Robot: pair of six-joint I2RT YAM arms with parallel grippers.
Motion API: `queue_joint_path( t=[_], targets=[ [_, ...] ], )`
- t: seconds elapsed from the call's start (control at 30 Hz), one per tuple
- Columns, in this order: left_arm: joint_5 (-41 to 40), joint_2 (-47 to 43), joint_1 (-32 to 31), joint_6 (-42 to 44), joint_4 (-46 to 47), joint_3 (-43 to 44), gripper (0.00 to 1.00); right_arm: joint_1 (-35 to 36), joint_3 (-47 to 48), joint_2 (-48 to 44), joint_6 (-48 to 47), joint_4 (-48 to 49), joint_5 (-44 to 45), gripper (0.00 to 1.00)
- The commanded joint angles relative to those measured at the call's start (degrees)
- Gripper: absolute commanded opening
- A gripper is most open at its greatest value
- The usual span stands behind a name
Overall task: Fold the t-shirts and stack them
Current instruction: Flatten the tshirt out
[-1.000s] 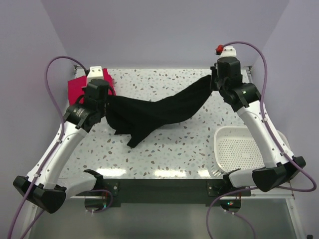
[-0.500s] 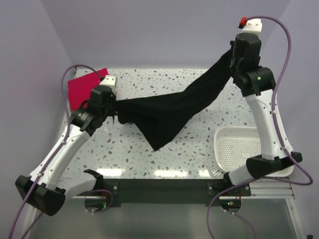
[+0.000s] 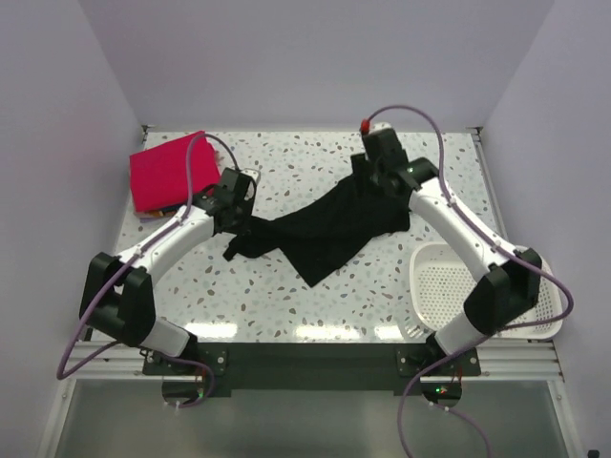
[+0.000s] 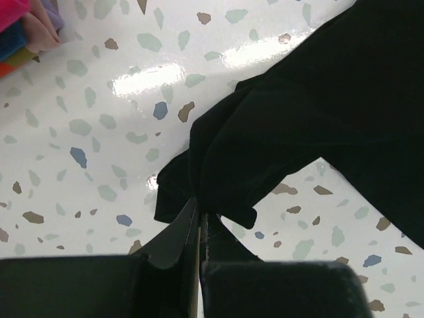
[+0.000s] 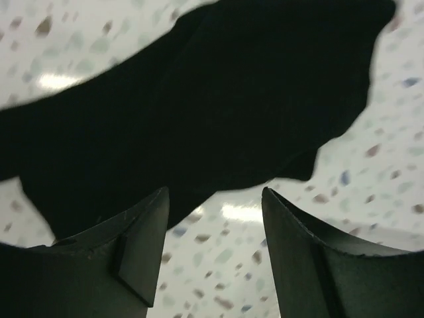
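A black t-shirt (image 3: 329, 227) lies rumpled across the middle of the table. My left gripper (image 3: 239, 212) is low at its left end, jaws shut on a fold of the black cloth (image 4: 218, 172). My right gripper (image 3: 370, 179) hovers over the shirt's far right end, open, with nothing between its fingers (image 5: 139, 245) and the black t-shirt (image 5: 199, 99) lying just beyond them. A bright pinkish-red folded t-shirt (image 3: 167, 172) tops a stack at the far left corner. Coloured edges of that stack (image 4: 23, 30) show in the left wrist view.
A white mesh basket (image 3: 456, 286) stands at the near right, beside the right arm's base. Grey walls close the table at the back and both sides. Bare speckled tabletop (image 3: 286, 305) lies in front of the shirt.
Both arms came down and inward. The shirt, stretched in the air between them, now rests on the table. The right gripper opened and let go of its end; the left still holds.
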Motion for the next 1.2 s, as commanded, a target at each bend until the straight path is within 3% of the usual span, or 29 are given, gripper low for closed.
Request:
queue_joint_path(
  t=[0.0,0.13,0.33,0.63,1.17],
  targets=[
    [0.5,2.8,0.3,1.1,4.6,0.5,0.00,4.3,-11.2,-11.5,8.9,4.9,-12.5,0.60],
    [0.2,6.4,0.4,2.3,6.2,0.8,0.00,6.5,-25.5,-15.0,14.1,8.1,-17.7,0.53],
    [0.5,8.8,0.4,2.6,8.4,0.6,0.00,10.6,-31.9,-14.5,18.1,11.8,-21.1,0.57],
    [-0.7,7.3,0.4,3.8,9.1,-1.1,0.00,14.5,-31.3,-4.7,20.0,16.5,-20.7,0.63],
    [-0.9,7.3,0.7,4.0,9.4,-1.2,0.00,15.0,-30.9,5.9,20.7,18.7,-18.4,0.50]
  ],
)
